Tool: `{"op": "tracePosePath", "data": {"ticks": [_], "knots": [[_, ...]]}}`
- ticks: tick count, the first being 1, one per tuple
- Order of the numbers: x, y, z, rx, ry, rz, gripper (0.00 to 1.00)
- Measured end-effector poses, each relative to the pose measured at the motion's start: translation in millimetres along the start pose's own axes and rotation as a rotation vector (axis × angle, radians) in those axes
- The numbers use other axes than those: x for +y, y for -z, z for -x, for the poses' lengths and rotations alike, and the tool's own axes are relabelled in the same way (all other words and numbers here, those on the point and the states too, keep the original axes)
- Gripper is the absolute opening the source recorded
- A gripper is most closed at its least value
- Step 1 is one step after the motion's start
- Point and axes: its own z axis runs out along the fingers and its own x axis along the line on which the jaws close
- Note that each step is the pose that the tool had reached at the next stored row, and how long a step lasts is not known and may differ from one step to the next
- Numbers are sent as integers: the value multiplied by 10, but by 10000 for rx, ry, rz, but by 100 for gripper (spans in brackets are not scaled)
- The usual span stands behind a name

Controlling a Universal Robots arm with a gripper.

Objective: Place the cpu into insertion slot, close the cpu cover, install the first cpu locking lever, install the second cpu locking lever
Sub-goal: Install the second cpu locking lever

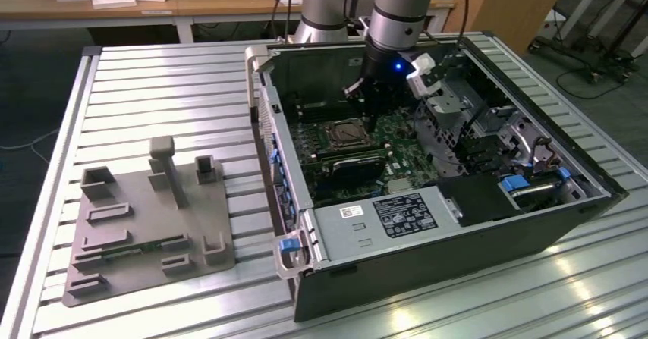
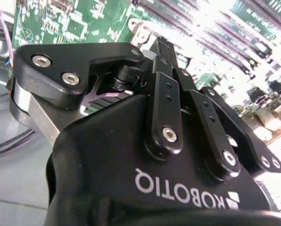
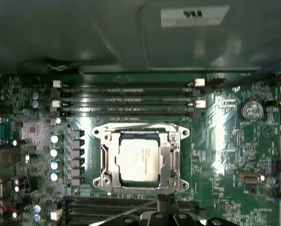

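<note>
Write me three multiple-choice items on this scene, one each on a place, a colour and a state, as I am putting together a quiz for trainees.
1. Where is the small square silvery-topped cpu?
A. On the grey plastic fixture
B. In the square silver-rimmed insertion slot
C. Held by the black gripper

2. What colour is the circuit board?
A. Green
B. Red
C. Blue

3. How does the thin silver frame-shaped cpu cover lie?
A. Upright on its hinge
B. Taken off
C. Folded down around the cpu

Key: 1 B, the first wrist view shows the chip seated in the socket. 2 A, the board is green in both wrist views. 3 C, the frame lies flat around the chip.
</note>
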Motion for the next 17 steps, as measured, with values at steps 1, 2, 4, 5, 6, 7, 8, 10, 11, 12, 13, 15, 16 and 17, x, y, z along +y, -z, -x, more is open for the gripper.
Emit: {"op": "tracePosePath", "data": {"ticks": [1,2,4,5,6,7,8,10,11,12,13,15,16,17], "knots": [[-3,0,0,0,0,1,10],[-3,0,0,0,-1,1,10],[-3,0,0,0,-1,0,10],[-3,0,0,0,-1,0,10],[-3,0,0,0,0,0,10],[-4,0,0,0,0,0,10],[-4,0,0,0,0,0,10],[-4,0,0,0,0,0,10],[-4,0,0,0,0,0,10],[-4,0,0,0,0,0,10],[-4,0,0,0,0,0,10],[-4,0,-4,0,0,0,10],[-4,0,-11,1,0,0,10],[-4,-1,-22,0,1,0,10]]}}
